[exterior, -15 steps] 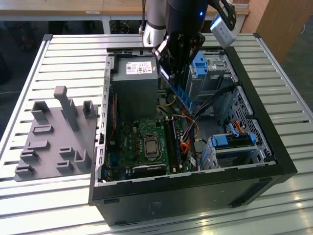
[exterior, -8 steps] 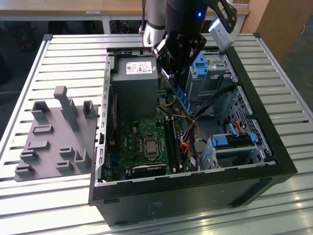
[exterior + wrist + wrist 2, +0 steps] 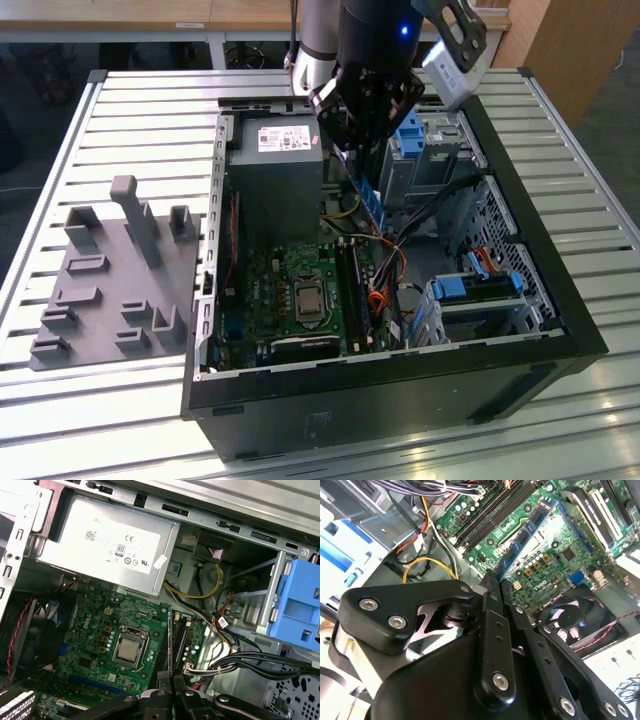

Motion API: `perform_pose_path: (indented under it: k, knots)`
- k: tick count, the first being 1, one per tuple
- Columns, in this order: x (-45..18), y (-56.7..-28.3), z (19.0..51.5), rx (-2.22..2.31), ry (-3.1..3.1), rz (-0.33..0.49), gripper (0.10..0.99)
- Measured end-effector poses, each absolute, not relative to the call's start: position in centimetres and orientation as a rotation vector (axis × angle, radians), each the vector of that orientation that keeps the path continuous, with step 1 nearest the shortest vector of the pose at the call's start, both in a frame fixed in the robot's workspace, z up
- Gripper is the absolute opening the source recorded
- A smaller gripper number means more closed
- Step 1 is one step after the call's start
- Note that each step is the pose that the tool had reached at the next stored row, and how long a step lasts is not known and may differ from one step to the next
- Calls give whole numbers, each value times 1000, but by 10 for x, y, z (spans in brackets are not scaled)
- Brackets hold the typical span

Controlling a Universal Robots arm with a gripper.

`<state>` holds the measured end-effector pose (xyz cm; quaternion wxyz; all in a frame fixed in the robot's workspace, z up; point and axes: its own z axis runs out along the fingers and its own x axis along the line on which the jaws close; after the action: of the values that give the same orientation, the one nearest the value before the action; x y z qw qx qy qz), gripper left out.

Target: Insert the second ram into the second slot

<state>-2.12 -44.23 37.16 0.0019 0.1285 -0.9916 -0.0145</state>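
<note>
My gripper (image 3: 365, 152) hangs over the open computer case, shut on the second ram (image 3: 372, 200), a thin blue stick that points down toward the green motherboard (image 3: 270, 290). In the second wrist view the ram (image 3: 522, 535) runs out from between the black fingers (image 3: 490, 610) and floats above the board, beside the dark memory slots (image 3: 487, 515). Seen in the first wrist view, the stick (image 3: 170, 640) is edge-on above the gripper (image 3: 170, 679), close to the slots (image 3: 181, 639). In the exterior view the slots (image 3: 350, 290) lie below the stick and apart from it.
A grey power supply (image 3: 275, 170) stands to the left of the gripper. Blue drive-bay clips (image 3: 410, 135) and a drive cage (image 3: 480, 290) fill the exterior view's right. Cables (image 3: 385, 265) run beside the slots. The CPU socket (image 3: 308, 298) sits mid-board. A grey fixture plate (image 3: 110, 280) lies outside the case.
</note>
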Motion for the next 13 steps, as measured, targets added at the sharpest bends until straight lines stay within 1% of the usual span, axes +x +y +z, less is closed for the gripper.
perform_pose_path:
  k: [13]
  knots:
    - [-21,-442,371,151,-3135,-31,137]
